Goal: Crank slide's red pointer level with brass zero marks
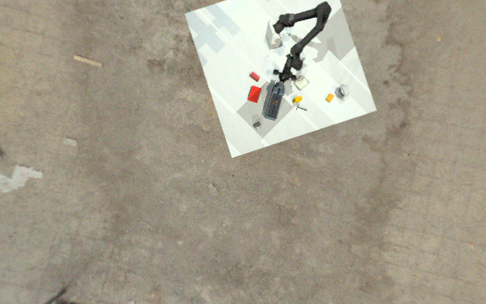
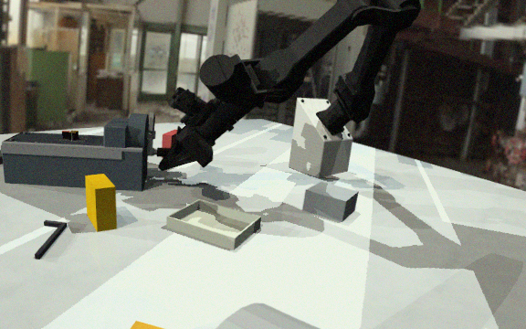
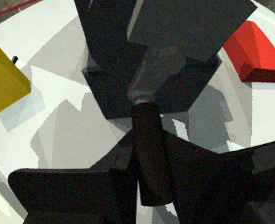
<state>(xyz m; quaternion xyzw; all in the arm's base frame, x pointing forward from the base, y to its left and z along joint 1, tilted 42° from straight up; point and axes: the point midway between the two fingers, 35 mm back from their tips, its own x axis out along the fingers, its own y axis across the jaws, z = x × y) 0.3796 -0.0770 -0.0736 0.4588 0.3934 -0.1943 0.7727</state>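
At the machine's (image 2: 68, 157) end, claw (image 2: 168, 161) clamps the crank handle (image 3: 150, 156).

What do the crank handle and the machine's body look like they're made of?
Crank handle: a dark brown-black rod with a dull sheen, perhaps coated metal or hard plastic; the gripper is shut on it. Machine body: flat matte blue-grey faces with crisp edges, like painted metal, though the look leaves it open.

white table (image 2: 290, 274) carries machine (image 2: 71, 157), blocks, tray (image 2: 213, 224).
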